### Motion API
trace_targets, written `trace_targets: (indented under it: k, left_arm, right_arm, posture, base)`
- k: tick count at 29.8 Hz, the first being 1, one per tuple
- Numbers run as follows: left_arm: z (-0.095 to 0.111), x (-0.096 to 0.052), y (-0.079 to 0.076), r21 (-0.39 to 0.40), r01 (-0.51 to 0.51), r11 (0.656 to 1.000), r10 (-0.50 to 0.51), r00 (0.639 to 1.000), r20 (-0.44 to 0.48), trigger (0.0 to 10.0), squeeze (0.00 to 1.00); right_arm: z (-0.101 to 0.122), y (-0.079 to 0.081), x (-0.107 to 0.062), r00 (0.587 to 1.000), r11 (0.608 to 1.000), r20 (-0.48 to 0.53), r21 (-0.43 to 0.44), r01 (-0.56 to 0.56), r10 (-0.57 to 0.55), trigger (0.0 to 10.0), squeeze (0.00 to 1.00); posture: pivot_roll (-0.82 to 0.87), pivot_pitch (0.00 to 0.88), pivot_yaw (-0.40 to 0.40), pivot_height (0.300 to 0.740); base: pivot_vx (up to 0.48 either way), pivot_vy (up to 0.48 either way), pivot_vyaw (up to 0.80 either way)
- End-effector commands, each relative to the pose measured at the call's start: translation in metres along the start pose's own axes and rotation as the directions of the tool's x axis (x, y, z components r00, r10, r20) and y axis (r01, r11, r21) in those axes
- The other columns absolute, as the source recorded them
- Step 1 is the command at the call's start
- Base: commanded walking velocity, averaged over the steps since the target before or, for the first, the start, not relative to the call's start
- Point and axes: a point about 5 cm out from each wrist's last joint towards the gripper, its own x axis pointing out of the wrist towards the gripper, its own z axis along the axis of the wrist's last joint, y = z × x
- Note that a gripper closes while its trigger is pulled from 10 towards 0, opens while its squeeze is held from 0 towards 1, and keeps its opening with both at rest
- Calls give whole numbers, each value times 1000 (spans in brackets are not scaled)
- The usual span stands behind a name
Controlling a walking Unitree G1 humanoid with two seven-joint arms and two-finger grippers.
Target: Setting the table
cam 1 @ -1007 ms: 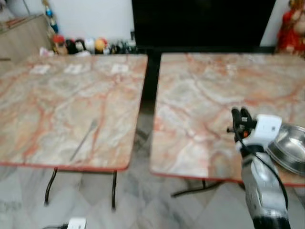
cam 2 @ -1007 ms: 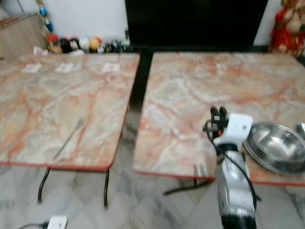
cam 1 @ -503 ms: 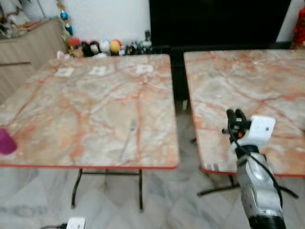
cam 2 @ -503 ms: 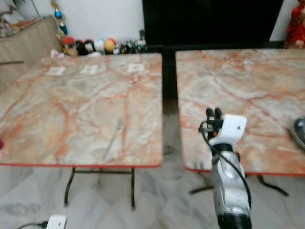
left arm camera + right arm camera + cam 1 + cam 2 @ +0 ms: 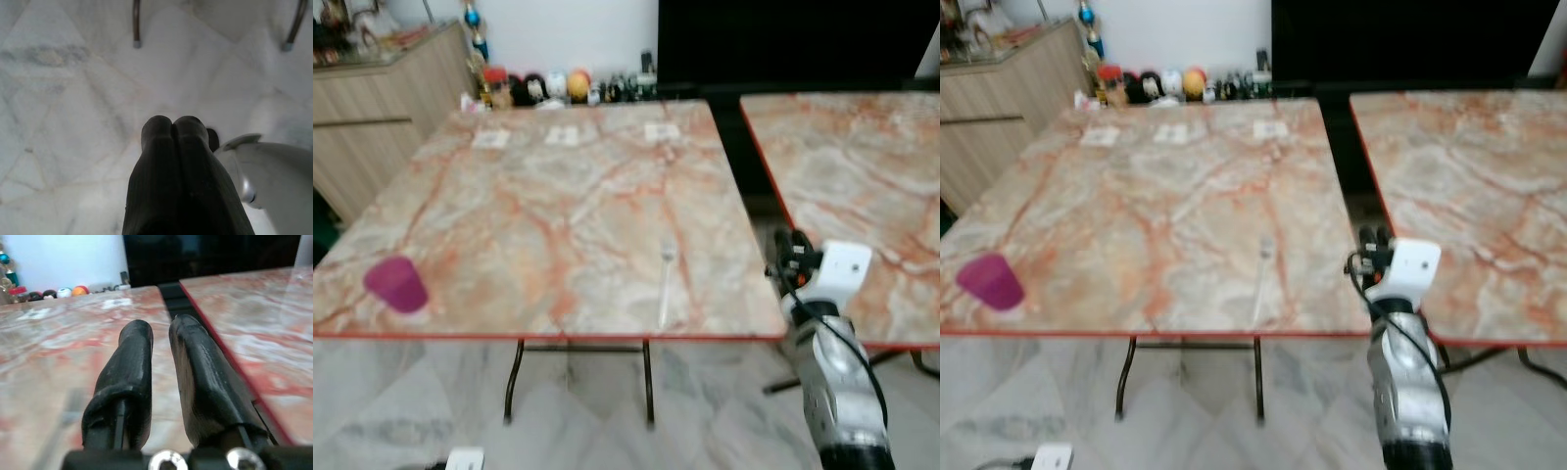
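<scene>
1. Because the fork [image 5: 666,282] lies flat near the front edge of the left counter [image 5: 509,215], bring the right gripper [image 5: 790,257] low; its jaws are slightly parted, grasping nothing.
2. The purple cup [image 5: 395,285] stands upright; its inside is hidden.
3. The left gripper [image 5: 172,128] hangs clenched above the floor [image 5: 73,98].

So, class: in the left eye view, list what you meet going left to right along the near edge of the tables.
Purple cup → fork → right gripper → second table.
</scene>
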Motion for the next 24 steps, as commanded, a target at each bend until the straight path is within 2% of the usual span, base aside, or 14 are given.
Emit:
trace_targets:
  k: [1,4,18,19,20,22,23,24]
  left_arm:
    - [-6,-2,4,-5,-12,1000,11,1000,-17,10000,0]
    - [-6,-2,4,-4,-15,1000,15,1000,-16,10000,0]
    - [-2,-2,3,29,7,1000,-8,1000,5,10000,0]
    - [-1,-1,2,31,10,999,-10,1000,9,10000,0]
    - [-1,-1,2,31,10,999,-10,1000,9,10000,0]
    - [0,-1,0,33,12,999,-12,1000,16,10000,0]
    - [0,-1,0,33,12,999,-12,1000,16,10000,0]
    - [0,-1,0,30,9,1000,-10,1000,18,10000,0]
  right_arm:
    - [2,9,2,1000,1000,11,7,-30,30,10000,0]
    - [2,10,3,999,999,9,6,-32,32,10000,0]
    - [0,8,3,1000,1000,3,10,-22,22,10000,0]
    - [0,8,3,1000,1000,2,11,-22,22,10000,67]
    - [0,8,3,1000,1000,2,11,-22,22,10000,67]
    - [-1,7,3,1000,1000,1,14,-22,22,10000,608]
    - [-1,7,3,1000,1000,1,14,-22,22,10000,608]
    - [-1,7,2,1000,1000,-1,19,-23,23,10000,1000]
  posture:
    - [-6,0,30,740]
    - [-4,0,29,740]
    - [-3,0,31,740]
    - [-3,0,31,740]
    - [-3,0,31,740]
    - [-3,0,31,740]
    - [-3,0,31,740]
    - [-1,0,29,740]
  base:
    - [0,480,0]
    - [0,410,0]
    - [0,-34,0]
    - [0,-281,0]
    - [0,-281,0]
    - [0,-337,0]
    - [0,-337,0]
    - [0,-285,0]
